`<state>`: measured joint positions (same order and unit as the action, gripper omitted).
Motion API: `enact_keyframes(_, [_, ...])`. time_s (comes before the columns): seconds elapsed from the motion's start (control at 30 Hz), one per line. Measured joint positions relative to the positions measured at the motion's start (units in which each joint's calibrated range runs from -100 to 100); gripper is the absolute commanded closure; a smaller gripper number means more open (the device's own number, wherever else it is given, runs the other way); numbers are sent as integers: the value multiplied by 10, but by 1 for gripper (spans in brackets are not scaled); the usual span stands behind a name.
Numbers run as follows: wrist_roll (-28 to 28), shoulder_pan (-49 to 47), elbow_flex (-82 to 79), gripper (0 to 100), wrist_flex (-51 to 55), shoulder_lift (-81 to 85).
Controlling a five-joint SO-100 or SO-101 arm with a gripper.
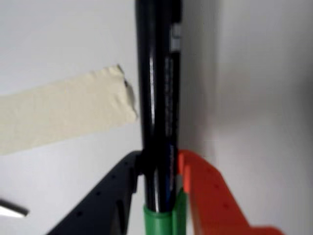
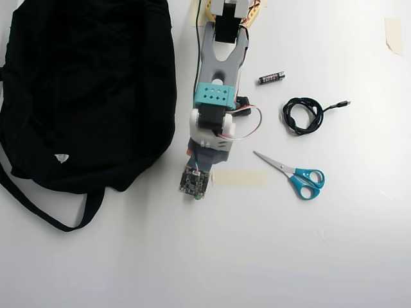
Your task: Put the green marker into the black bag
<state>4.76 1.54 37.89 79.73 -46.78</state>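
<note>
In the overhead view the black bag (image 2: 87, 90) fills the left side, its right edge close beside my arm. My gripper (image 1: 161, 169) pinches the green marker (image 1: 159, 98) (black finger left, orange right), which is just above the white table (image 2: 257, 256). Tape (image 2: 239, 178), then scissors (image 2: 295, 174), sit rightward; open room lies below.

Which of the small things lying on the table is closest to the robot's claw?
The tape strip, right beside the gripper. The scissors, cable and battery lie farther right in the overhead view.
</note>
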Motion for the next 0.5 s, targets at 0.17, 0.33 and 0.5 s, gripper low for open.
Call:
enact_keyframes(0.17, [-1,-1,41,98,34,0])
enact_keyframes(0.33, [-1,-15,57,98,49,0])
enact_keyframes(0.5, [0,-18,57,98,50,0])
